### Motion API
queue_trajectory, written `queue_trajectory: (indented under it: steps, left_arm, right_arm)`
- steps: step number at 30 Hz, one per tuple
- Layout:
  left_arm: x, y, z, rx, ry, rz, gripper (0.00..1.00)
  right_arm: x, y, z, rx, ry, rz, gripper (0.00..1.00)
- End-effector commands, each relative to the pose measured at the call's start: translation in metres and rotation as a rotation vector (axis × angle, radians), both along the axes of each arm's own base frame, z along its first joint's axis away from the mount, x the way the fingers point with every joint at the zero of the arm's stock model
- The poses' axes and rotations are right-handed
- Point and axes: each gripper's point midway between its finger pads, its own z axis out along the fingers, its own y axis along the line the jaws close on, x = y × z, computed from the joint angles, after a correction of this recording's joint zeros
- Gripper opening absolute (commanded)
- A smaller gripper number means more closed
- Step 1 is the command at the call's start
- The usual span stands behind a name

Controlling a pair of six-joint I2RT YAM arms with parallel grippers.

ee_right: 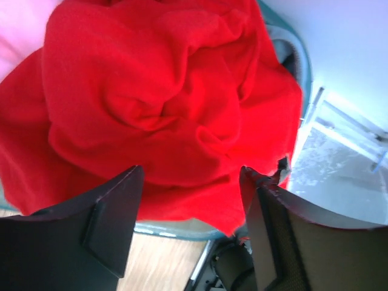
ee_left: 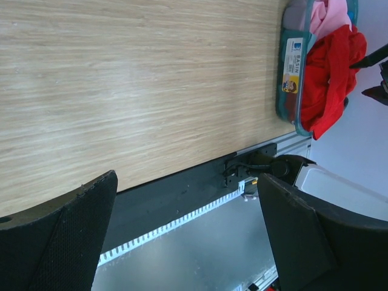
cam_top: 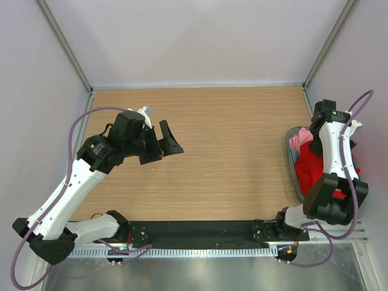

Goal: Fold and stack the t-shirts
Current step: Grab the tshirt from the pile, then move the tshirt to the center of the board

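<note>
A bright red t-shirt (cam_top: 312, 168) lies crumpled in a blue-grey basket (cam_top: 290, 153) at the table's right edge, with a pink t-shirt (cam_top: 298, 140) bunched behind it. My right gripper (cam_top: 316, 138) hangs over the basket, open and empty. In the right wrist view its jaws (ee_right: 191, 176) stand apart just above the red shirt (ee_right: 163, 97), with pink cloth (ee_right: 21, 30) at the top left. My left gripper (cam_top: 165, 144) is open and empty above the bare wood at left centre. The left wrist view (ee_left: 188, 236) shows the red shirt (ee_left: 330, 73) far off.
The basket's rim (ee_right: 176, 229) sits close to the table's right front corner, and its side label (ee_left: 293, 63) faces the table's middle. A black rail (cam_top: 200, 230) and metal ledge run along the near edge. Grey walls close in the left, back and right sides.
</note>
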Motion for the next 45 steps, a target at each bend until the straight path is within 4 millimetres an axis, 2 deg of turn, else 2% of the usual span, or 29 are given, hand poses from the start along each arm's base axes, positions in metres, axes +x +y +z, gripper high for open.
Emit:
queue_trajectory:
  steps: [1, 6, 10, 15, 17, 20, 21, 22, 23, 24, 25, 26, 27, 28, 29, 30, 31, 32, 33, 34, 35, 36, 37, 38, 39, 41, 42, 44, 45]
  left_arm:
    - [-0.001, -0.003, 0.013, -0.023, -0.005, -0.021, 0.98]
    - [0.0, 0.001, 0.016, -0.013, -0.012, 0.001, 0.97]
    - [-0.003, 0.005, 0.017, -0.013, -0.014, 0.016, 0.96]
    - [-0.004, 0.013, 0.018, 0.013, -0.033, 0.023, 0.97]
    - [-0.004, 0.014, 0.017, 0.019, -0.034, 0.025, 0.97]
    - [-0.002, 0.013, 0.017, 0.022, -0.038, 0.023, 0.96]
    - [-0.001, 0.012, 0.017, 0.023, -0.039, 0.024, 0.96]
    - [0.0, 0.011, 0.017, 0.02, -0.04, 0.025, 0.96]
    - [0.001, 0.011, 0.016, 0.02, -0.038, 0.026, 0.96]
    - [0.001, 0.01, 0.016, 0.015, -0.042, 0.027, 0.96]
    - [0.003, 0.009, 0.018, 0.004, -0.05, 0.033, 0.96]
    - [0.004, 0.009, 0.016, 0.001, -0.047, 0.036, 0.96]
    - [0.005, 0.008, 0.017, -0.004, -0.053, 0.037, 0.96]
    - [0.005, 0.007, 0.019, -0.008, -0.061, 0.036, 0.96]
    - [0.007, 0.009, 0.021, -0.005, -0.072, 0.042, 0.96]
    - [0.008, 0.009, 0.022, -0.003, -0.077, 0.048, 0.96]
    - [0.009, 0.011, 0.022, 0.001, -0.078, 0.059, 0.96]
    - [0.011, 0.011, 0.021, -0.004, -0.072, 0.077, 0.96]
    - [0.012, 0.01, 0.021, -0.01, -0.071, 0.081, 0.96]
    - [0.014, 0.009, 0.023, -0.019, -0.076, 0.084, 0.96]
    - [0.015, 0.01, 0.023, -0.022, -0.078, 0.091, 0.96]
    - [0.017, 0.013, 0.024, -0.014, -0.084, 0.106, 0.96]
    - [0.02, 0.019, 0.022, 0.0, -0.081, 0.13, 0.96]
    - [0.022, 0.024, 0.022, 0.008, -0.084, 0.15, 0.96]
    - [0.022, 0.031, 0.019, 0.026, -0.075, 0.166, 0.96]
    - [0.028, 0.048, 0.017, 0.035, -0.068, 0.228, 0.96]
    - [0.028, 0.056, 0.012, 0.048, -0.056, 0.252, 0.96]
    - [0.032, 0.07, 0.01, 0.053, -0.05, 0.304, 0.96]
    - [0.031, 0.074, 0.006, 0.059, -0.041, 0.316, 0.96]
  right_arm:
    - [0.011, -0.005, -0.015, 0.021, -0.044, -0.015, 0.7]
    - [0.016, -0.007, -0.019, 0.024, -0.072, 0.003, 0.5]
    - [0.012, -0.009, -0.02, 0.001, -0.056, -0.026, 0.46]
    - [0.004, -0.006, -0.035, 0.022, -0.041, -0.071, 0.46]
    - [0.004, -0.006, -0.036, 0.021, -0.035, -0.062, 0.4]
    - [0.011, -0.01, -0.015, 0.003, -0.071, -0.03, 0.29]
    - [0.014, -0.011, -0.003, 0.0, -0.09, -0.009, 0.24]
    - [0.03, -0.009, 0.021, 0.009, -0.169, 0.015, 0.2]
    - [0.031, -0.003, 0.031, 0.036, -0.174, 0.033, 0.01]
    - [0.037, 0.003, 0.044, 0.055, -0.204, 0.049, 0.01]
    - [0.058, 0.02, 0.07, 0.098, -0.303, 0.107, 0.01]
    - [0.065, 0.032, 0.081, 0.118, -0.339, 0.142, 0.01]
    - [0.076, 0.042, 0.105, 0.124, -0.416, 0.18, 0.01]
    - [0.086, 0.055, 0.116, 0.145, -0.457, 0.211, 0.01]
    - [0.094, 0.081, 0.124, 0.185, -0.469, 0.286, 0.01]
    - [0.101, 0.096, 0.135, 0.201, -0.488, 0.328, 0.01]
    - [0.116, 0.111, 0.166, 0.207, -0.568, 0.379, 0.01]
    - [0.121, 0.148, 0.175, 0.257, -0.574, 0.484, 0.01]
    - [0.125, 0.162, 0.189, 0.275, -0.603, 0.527, 0.01]
    - [0.134, 0.181, 0.217, 0.302, -0.687, 0.588, 0.01]
    - [0.133, 0.221, 0.229, 0.402, -0.722, 0.703, 0.01]
    - [0.131, 0.242, 0.245, 0.464, -0.775, 0.766, 0.01]
    - [0.13, 0.267, 0.248, 0.529, -0.789, 0.83, 0.01]
    - [0.129, 0.291, 0.266, 0.595, -0.868, 0.89, 0.01]
    - [0.115, 0.337, 0.257, 0.727, -0.827, 0.999, 0.01]
    - [0.105, 0.374, 0.269, 0.812, -0.882, 1.073, 0.01]
    - [0.091, 0.404, 0.256, 0.844, -0.83, 1.14, 0.01]
    - [0.082, 0.427, 0.246, 0.864, -0.799, 1.192, 0.01]
    - [0.078, 0.434, 0.225, 0.871, -0.737, 1.194, 0.01]
